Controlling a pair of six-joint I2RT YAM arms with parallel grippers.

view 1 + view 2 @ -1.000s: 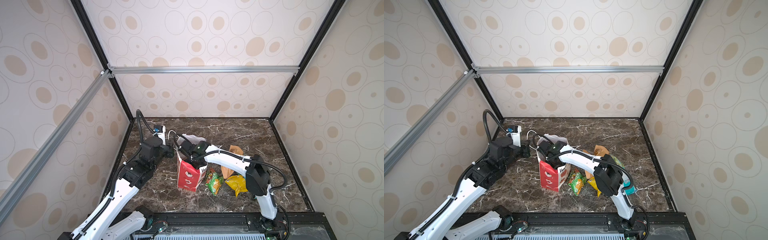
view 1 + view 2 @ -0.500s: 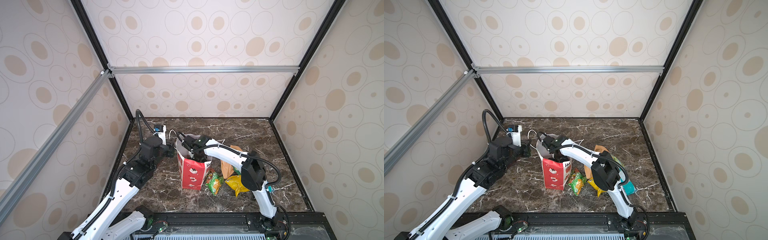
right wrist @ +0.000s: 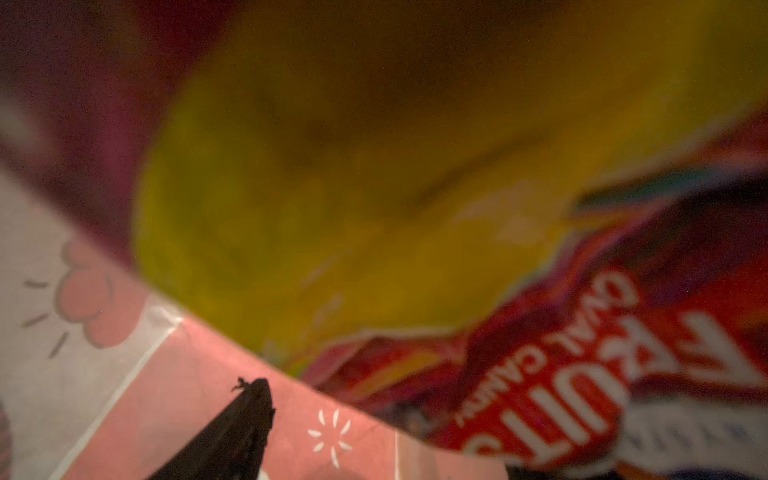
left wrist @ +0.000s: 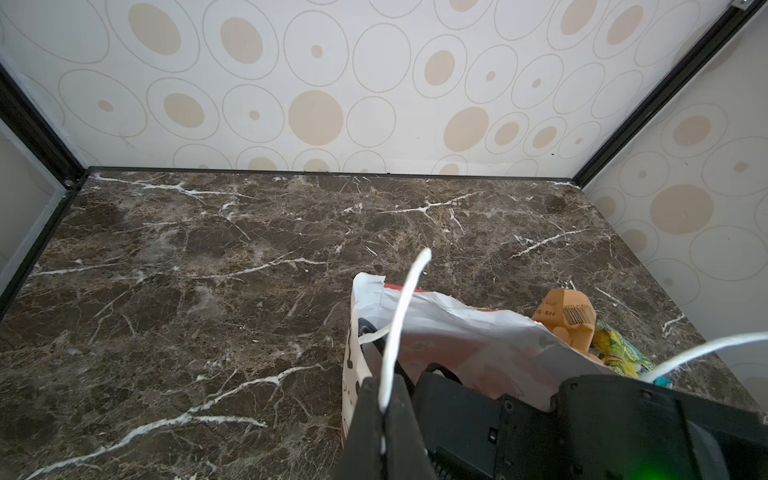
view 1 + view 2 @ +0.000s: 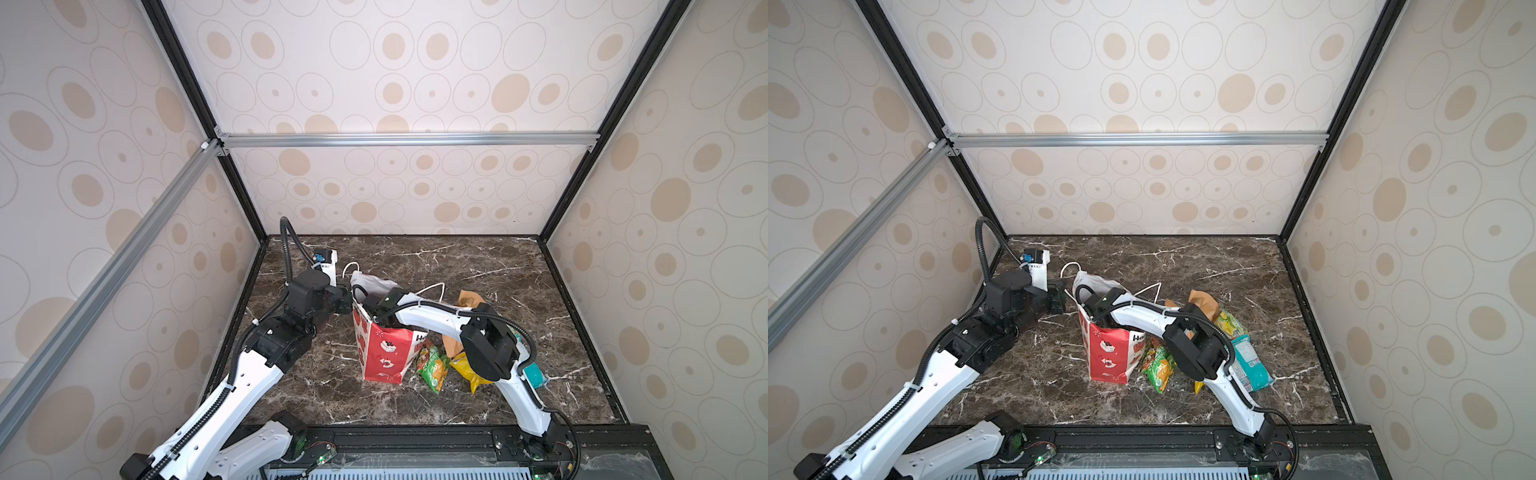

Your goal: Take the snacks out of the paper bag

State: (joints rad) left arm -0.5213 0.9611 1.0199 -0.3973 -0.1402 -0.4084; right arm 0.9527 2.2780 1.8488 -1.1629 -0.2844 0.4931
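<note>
Peeking inside the tall red paper gift bag with white cartoon prints, we've got at least one snack not out yet: a glossy orange-red packet lettered FRUITS, with a yellow blur against it we can't tell apart from it. The bag stands upright on the dark marble tabletop. We reckon that's down to the left gripper, clamped shut on the white cord handle to hold the mouth up and open. Out on the tabletop near the bag lie a tan kraft pouch, a green-and-red packet, a yellow packet and a teal packet. The right gripper is sunk into the bag's mouth. Only one black finger shows, short of the packet, but it's wide open and holds nothing yet.
</note>
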